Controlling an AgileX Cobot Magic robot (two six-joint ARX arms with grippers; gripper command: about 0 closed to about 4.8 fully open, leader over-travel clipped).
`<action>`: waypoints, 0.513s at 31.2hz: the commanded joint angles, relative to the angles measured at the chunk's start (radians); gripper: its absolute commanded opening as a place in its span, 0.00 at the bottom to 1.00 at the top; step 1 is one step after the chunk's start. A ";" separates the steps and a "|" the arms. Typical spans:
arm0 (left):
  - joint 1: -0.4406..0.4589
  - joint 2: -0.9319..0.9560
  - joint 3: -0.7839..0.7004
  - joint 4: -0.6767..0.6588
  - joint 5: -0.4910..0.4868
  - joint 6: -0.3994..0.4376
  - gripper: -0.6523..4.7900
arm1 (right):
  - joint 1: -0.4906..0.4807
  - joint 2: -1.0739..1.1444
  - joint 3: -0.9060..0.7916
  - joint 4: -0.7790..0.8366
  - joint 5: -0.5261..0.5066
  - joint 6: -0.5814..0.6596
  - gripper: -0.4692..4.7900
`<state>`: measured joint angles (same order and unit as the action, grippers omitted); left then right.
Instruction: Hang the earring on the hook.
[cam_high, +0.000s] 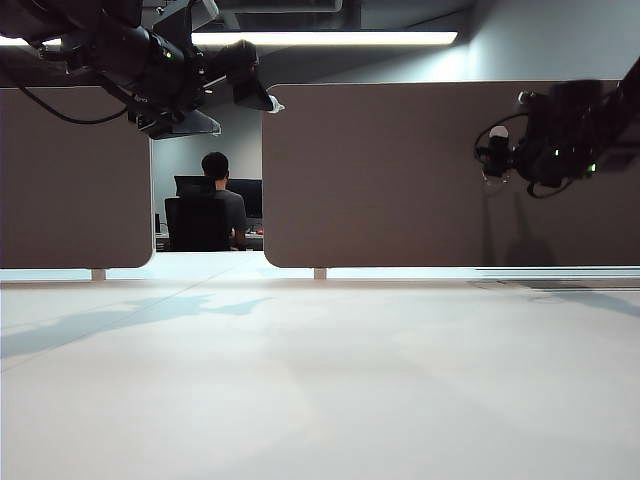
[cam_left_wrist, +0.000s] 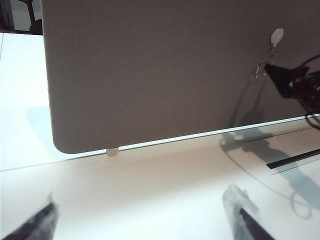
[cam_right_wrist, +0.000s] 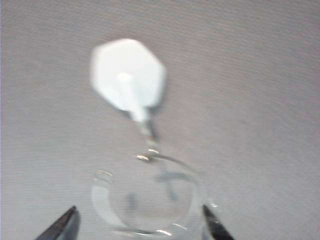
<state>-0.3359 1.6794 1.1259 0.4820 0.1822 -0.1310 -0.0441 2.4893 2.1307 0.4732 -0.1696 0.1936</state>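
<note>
- The earring (cam_right_wrist: 150, 195), a thin silver wire hoop, hangs just below the hook (cam_right_wrist: 129, 75), at about six o'clock from the pale hexagonal knob; its top appears to sit on the short metal prong under the knob, though the right wrist view is blurred there.
- Progress, as I judge it: the hanging itself looks done. The hoop seems to rest on the prong with no finger on it. What is left is to draw the arm back without snagging the wire.
- The right gripper (cam_right_wrist: 140, 225) sits level with the hoop. Its two dark fingertips (cam_right_wrist: 65, 225) stand apart on either side of the hoop, clear of it, so the pincer reads as released, grasping nothing.
- In the left wrist view the hook (cam_left_wrist: 276, 36) and earring (cam_left_wrist: 260, 69) show small on the brown panel (cam_left_wrist: 150, 75), with the right arm at about four o'clock of them.
- The left gripper (cam_left_wrist: 145, 220) is well apart from the hook, over the white table (cam_left_wrist: 150, 190); its fingers are spread wide and empty.
- Count: one earring, one hook, two grippers, two brown panels in the exterior view, and one seated person (cam_high: 217, 195) in the gap between them.
</note>
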 joint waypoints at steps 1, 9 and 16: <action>-0.001 -0.032 0.007 -0.015 0.031 0.000 1.00 | 0.002 -0.101 0.010 -0.091 -0.054 -0.019 0.52; 0.001 -0.196 0.007 -0.077 0.035 0.027 0.10 | 0.002 -0.381 0.010 -0.509 -0.104 -0.095 0.08; 0.001 -0.475 0.006 -0.352 0.013 0.117 0.11 | 0.003 -0.679 -0.100 -0.679 -0.153 -0.133 0.08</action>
<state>-0.3344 1.2633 1.1271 0.2169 0.2043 -0.0326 -0.0437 1.8790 2.0567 -0.2203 -0.3092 0.0593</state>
